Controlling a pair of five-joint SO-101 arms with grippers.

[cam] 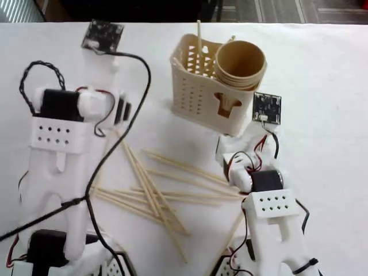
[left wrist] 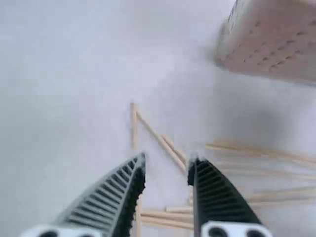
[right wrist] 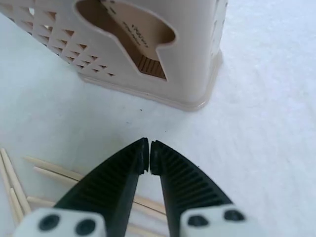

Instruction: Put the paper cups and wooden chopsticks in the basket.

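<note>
Where the matte white table (cam: 328,86) runs farthest left of the cream rectangular plastic basket (cam: 192,100), the left arm of smooth white moulded plastic (cam: 57,155) stands well apart from that basket. Its left gripper (left wrist: 165,163) has two black, tapering fingers (left wrist: 123,192) with ribbed inner faces. They are spread apart with nothing between them, above the table.

Between the arms, in front of the basket and to its left, thin pale wooden chopsticks (cam: 155,190) lie in a loose, crisscrossed pile on the table. One more wooden chopstick (cam: 199,34) stands upright inside the basket, its end rising above the rim.

The basket's walls are pierced by a regular grid of small holes, and the near wall has a rounded keyhole-shaped cut-out. A nested stack of tan paper cups (cam: 241,57) leans in the basket's right end, with round rims rising above the wall.

Just in front of the basket's near wall, the right gripper (right wrist: 149,150) has its black ribbed tips pressed together on nothing. It is carried by the white plastic right arm (cam: 276,230).
</note>
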